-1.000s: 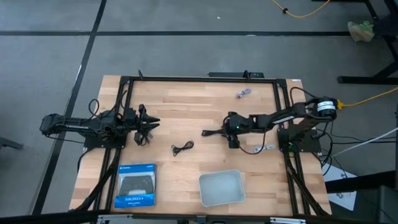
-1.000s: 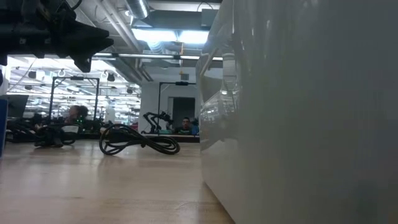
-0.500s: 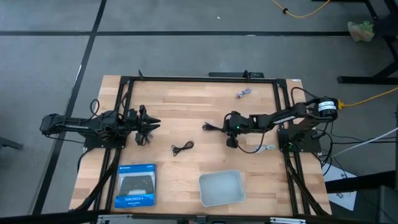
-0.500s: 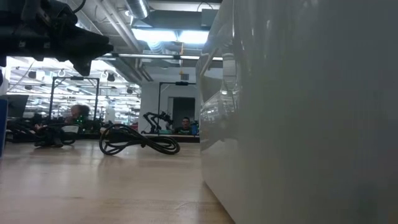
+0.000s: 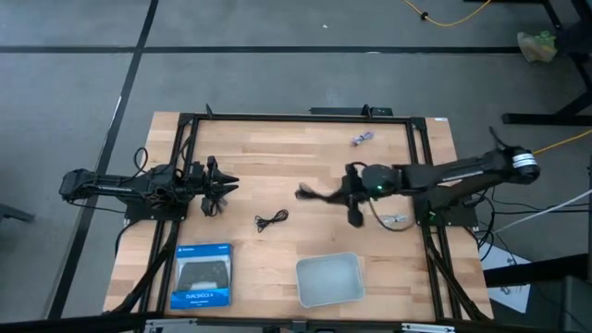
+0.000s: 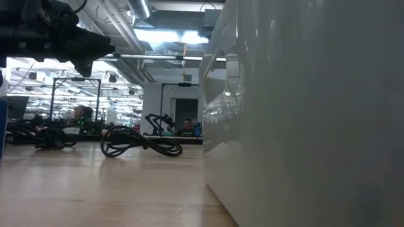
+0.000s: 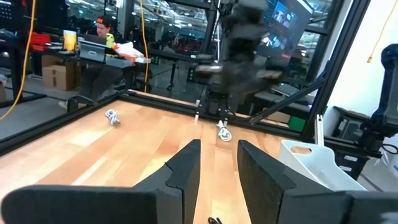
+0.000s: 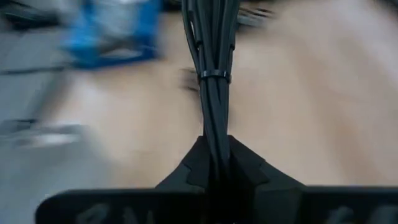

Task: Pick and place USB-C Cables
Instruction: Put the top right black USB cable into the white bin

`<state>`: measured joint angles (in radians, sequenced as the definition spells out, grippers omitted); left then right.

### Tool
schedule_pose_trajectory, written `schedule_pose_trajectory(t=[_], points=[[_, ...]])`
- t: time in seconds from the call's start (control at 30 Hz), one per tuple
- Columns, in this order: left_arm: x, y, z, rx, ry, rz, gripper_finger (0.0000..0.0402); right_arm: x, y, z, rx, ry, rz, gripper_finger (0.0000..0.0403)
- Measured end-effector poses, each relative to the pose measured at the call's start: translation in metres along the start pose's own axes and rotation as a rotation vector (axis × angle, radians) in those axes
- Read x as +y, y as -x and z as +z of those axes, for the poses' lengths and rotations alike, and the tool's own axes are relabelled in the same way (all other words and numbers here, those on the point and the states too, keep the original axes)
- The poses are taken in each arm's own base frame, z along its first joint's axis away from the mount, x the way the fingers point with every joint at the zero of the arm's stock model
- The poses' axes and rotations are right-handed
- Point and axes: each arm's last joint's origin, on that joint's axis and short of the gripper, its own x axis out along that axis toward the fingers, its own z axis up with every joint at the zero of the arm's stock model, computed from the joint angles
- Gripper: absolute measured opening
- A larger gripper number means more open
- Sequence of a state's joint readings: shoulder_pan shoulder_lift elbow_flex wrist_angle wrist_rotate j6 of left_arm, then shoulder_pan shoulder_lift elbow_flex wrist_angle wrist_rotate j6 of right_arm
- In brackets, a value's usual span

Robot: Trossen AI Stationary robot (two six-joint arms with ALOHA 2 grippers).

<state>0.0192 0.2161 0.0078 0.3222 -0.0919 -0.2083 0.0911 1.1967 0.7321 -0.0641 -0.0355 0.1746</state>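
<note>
My right gripper [image 5: 319, 192] is at mid-table, shut on a black USB-C cable bundle [image 8: 211, 56] bound by a tie. A second black cable [image 5: 271, 219] lies coiled on the wood between the arms and also shows in the low view [image 6: 140, 142]. A pale grey-purple cable [image 5: 362, 140] rests near the far edge. A whitish one [image 5: 394, 220] lies under my right arm. My left gripper [image 7: 217, 168] hovers at the table's left, open, with nothing between its fingers. My right gripper pinches one end of the black bundle [image 8: 214, 149] between its two fingers. The bundle sticks straight out ahead, lying along the fingers and pointing toward the table's left [image 5: 303, 192]. Its free end is held clear of the wood.
A white tray [image 5: 328, 279] stands near the front edge, right of centre; its wall [image 6: 303, 113] fills half the low view. A blue box [image 5: 202, 275] lies at the front left. Black frame rails [image 5: 180, 166] run along both sides. People sit in the room beyond.
My right arm has lifted higher above the table, and its wrist has shifted slightly toward the right and near edges. The black bundle at its fingers has gone with it.
</note>
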Motion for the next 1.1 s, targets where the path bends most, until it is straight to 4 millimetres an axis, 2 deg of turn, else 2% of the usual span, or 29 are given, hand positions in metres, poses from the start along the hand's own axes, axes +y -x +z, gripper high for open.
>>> schedule_pose_trajectory(t=[0.1, 0.17, 0.4, 0.5, 0.63, 0.83, 1.1], points=[[0.0, 0.0, 0.0, 0.001, -0.013, 0.001, 0.0099, 0.023, 0.012, 0.006, -0.015, -0.033, 0.209, 0.0028], [0.0, 0.0, 0.0, 0.004, -0.032, 0.003, 0.0099, 0.037, 0.014, 0.003, 0.011, -0.074, 0.291, 0.0028], [0.002, 0.0, 0.0, -0.001, -0.059, 0.048, 0.0099, 0.086, 0.005, -0.023, 0.177, -0.098, 0.419, 0.0028], [0.002, 0.0, 0.0, -0.006, -0.06, 0.075, 0.0099, 0.102, -0.001, -0.036, 0.233, -0.107, 0.414, 0.0028], [0.002, 0.0, 0.0, -0.006, -0.06, 0.079, 0.0099, 0.114, -0.009, -0.047, 0.269, -0.188, 0.373, 0.0037], [0.002, 0.0, 0.0, -0.006, -0.057, 0.079, 0.0099, 0.118, -0.02, -0.055, 0.304, -0.242, 0.364, 0.0102], [0.002, 0.0, 0.0, -0.006, -0.055, 0.08, 0.0099, 0.119, -0.021, -0.056, 0.322, -0.241, 0.386, 0.0114]])
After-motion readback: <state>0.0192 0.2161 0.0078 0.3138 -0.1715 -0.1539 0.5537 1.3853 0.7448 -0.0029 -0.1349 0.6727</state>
